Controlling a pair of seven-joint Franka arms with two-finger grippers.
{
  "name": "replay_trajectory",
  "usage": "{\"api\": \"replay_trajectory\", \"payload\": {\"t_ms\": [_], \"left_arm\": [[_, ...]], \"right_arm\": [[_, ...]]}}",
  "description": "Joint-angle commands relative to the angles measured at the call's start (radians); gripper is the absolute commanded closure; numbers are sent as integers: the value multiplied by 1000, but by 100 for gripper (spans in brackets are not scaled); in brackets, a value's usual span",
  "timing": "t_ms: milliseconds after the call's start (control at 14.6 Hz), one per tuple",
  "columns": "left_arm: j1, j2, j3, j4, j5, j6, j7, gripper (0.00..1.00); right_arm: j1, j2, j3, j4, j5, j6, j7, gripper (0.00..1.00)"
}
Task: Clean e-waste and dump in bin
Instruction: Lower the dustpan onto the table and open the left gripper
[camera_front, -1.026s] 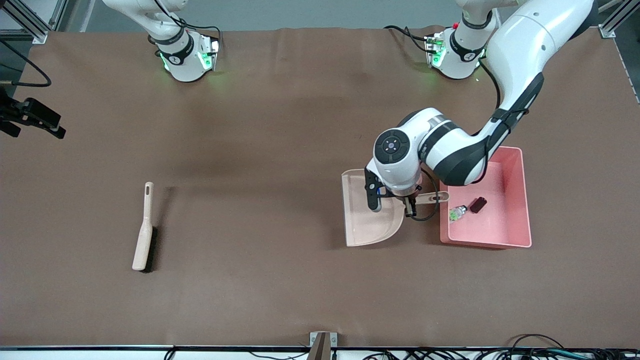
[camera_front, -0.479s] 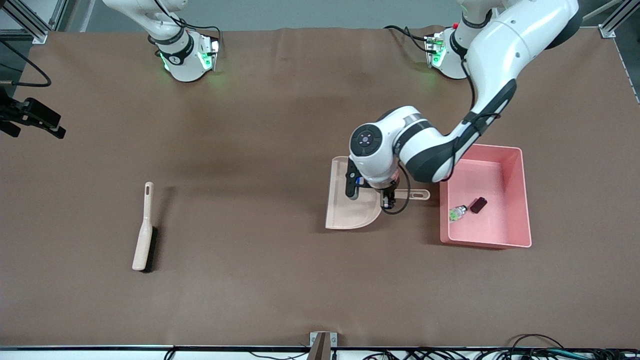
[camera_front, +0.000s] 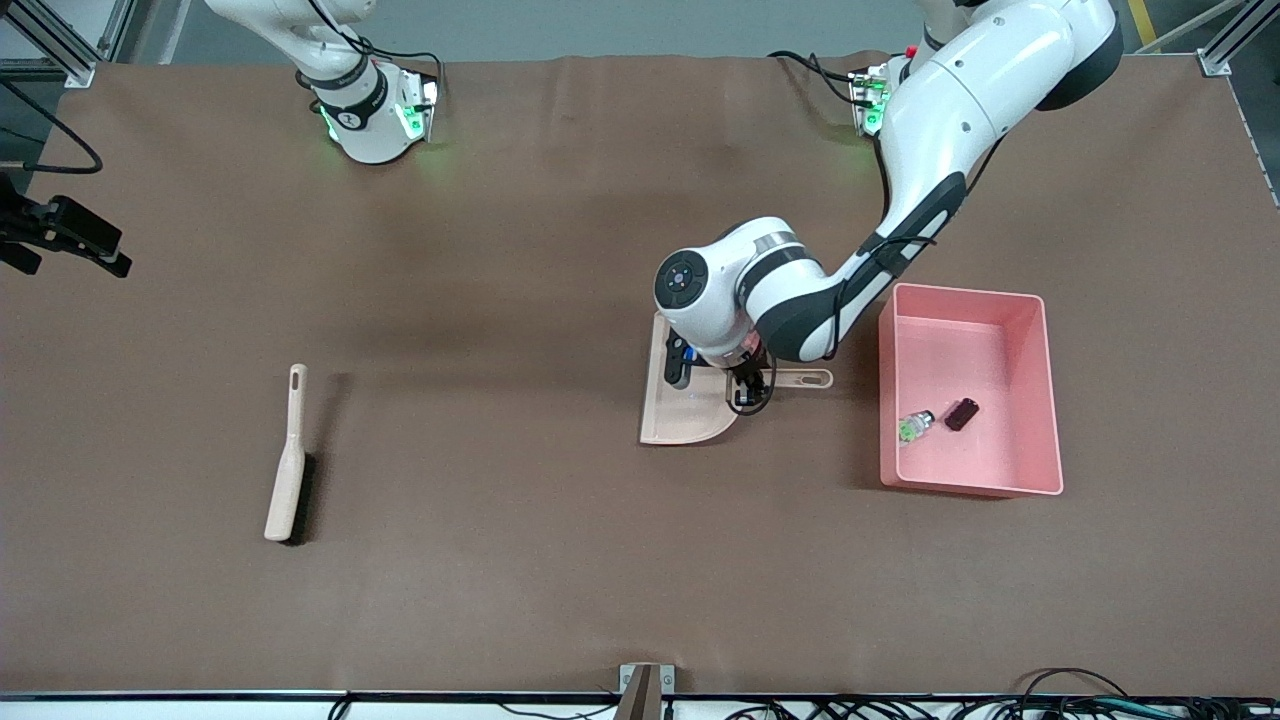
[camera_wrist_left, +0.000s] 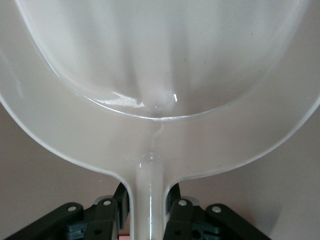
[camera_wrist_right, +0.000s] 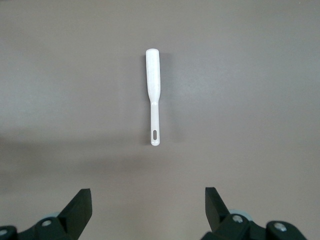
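**Scraps in the tub, dustpan in the grip**

A wide table (camera_front: 520, 600) covered in brown cloth fills the front view, with both robot bases along its top edge.

Toward the right arm's end of the table lies a beige hand brush (camera_front: 287, 460), flat on the cloth with its bristles dark along one side. The right gripper (camera_wrist_right: 147, 210) hangs high over that brush with its fingers spread wide and nothing between them; that arm waits.

Near the middle of the table the beige dustpan (camera_front: 685, 415) sits low over the cloth, and its tray looks empty. The left gripper (camera_wrist_left: 149, 210) is clamped on the dustpan's narrow handle, a finger pressed against each side of it.

Toward the left arm's end of the table stands the pink tub (camera_front: 1040, 400), upright and apart from the dustpan. Both bits of e-waste lie on its floor, in the part nearer the front camera: a small white part (camera_front: 914, 426) with a green tip, orange barely showing, and just beside it a little dark maroon block (camera_front: 961, 413). They lie close together but do not seem to touch.

Judging by this, the sweeping and dumping are done. What seems left is to set the dustpan down and let go.
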Motion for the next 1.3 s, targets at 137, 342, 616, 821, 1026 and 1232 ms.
{"api": "replay_trajectory", "payload": {"t_ms": [137,342,616,821,1026,1232], "left_arm": [[-27,19,4,21,30,-1,-52,94],[-28,19,4,21,32,-1,-78,94],[-39,18,4,23,32,-1,-77,87],[-50,21,4,21,32,-1,-133,63],[-53,19,32,19,32,-1,-125,0],[-56,18,34,19,30,-1,-134,0]], "right_arm": [[3,0,-2,5,17,0,7,0],[3,0,-2,5,17,0,7,0],[1,0,-2,5,17,0,7,0],[1,0,-2,5,17,0,7,0],[1,0,-2,5,17,0,6,0],[3,0,-2,5,17,0,7,0]]}}
